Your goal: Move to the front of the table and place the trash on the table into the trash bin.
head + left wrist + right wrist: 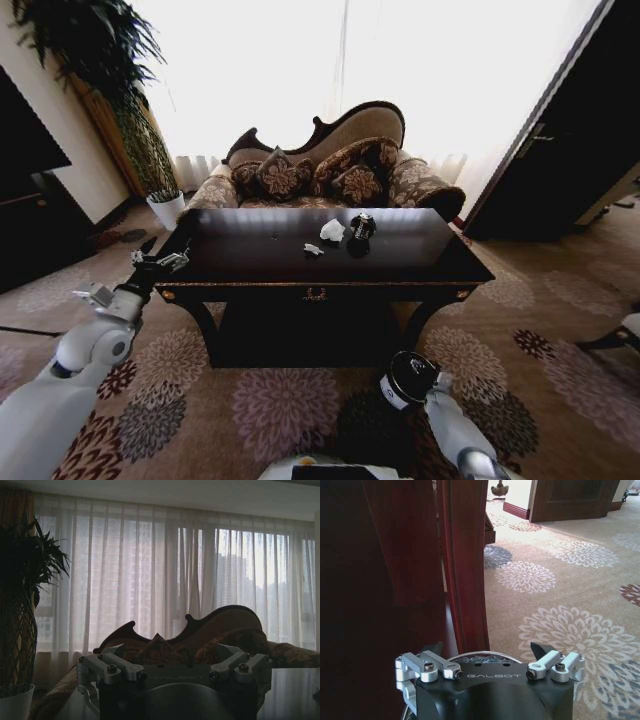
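Left gripper hovers at the desk's left front corner, jaws apart and empty, staged for a reach. Trash sits mid-desk, well apart from it. Right gripper is low by the floor, opening at the trash bin's rim.

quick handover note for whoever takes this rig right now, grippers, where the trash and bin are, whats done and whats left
Left gripper: raised by the table's left front corner, fingers open, holding nothing.
Right gripper: low in front of the table, fingers spread around the trash bin's rim.
Trash: white tissue wad, small white scrap and black lump, all on the tabletop near its middle.
Done: robot is at the table's front, bin is at the right gripper.
Left: every piece of trash has yet to go into the bin.
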Tool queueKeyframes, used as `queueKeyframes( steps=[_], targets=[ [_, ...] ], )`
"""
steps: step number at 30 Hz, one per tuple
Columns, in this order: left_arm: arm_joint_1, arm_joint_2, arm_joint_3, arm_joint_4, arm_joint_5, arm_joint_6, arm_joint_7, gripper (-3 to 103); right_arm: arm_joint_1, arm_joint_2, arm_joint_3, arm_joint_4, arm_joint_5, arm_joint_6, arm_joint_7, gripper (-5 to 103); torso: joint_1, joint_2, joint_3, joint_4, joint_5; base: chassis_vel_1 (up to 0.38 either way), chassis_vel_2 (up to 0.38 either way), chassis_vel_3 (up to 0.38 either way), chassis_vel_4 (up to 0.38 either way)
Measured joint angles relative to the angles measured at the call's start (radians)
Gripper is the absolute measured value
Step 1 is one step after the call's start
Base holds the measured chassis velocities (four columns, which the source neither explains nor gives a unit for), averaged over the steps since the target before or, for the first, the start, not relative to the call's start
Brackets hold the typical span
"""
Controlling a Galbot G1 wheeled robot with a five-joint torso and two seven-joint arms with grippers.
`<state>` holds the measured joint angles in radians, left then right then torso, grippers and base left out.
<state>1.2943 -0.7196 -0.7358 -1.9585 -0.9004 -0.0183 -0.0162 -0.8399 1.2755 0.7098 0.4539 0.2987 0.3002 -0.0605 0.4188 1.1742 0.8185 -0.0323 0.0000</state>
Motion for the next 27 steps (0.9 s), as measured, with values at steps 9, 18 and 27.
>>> queueKeyframes(
  steps=[9,18,27],
  targets=[
    [0.0,0.0,0.0,0.0,0.0,0.0,0.0,100,-0.201,0.007,-0.001,0.262,0.092,0.016,-0.014,100,0.0,0.0,0.0,-0.0003,0.0002,0.0,0.0,0.0,0.0],
    [0.0,0.0,0.0,0.0,0.0,0.0,0.0,100,-0.497,0.031,0.051,0.578,0.033,0.065,-0.026,100,0.0,0.0,0.0,-0.0009,0.0,0.0,0.0,0.0,0.0],
    [0.0,0.0,0.0,0.0,0.0,0.0,0.0,100,-0.737,0.062,0.097,0.976,0.121,0.05,-0.01,100,0.0,0.0,0.0,0.0001,-0.0003,0.0,0.0,0.0,0.0]
  ],
)
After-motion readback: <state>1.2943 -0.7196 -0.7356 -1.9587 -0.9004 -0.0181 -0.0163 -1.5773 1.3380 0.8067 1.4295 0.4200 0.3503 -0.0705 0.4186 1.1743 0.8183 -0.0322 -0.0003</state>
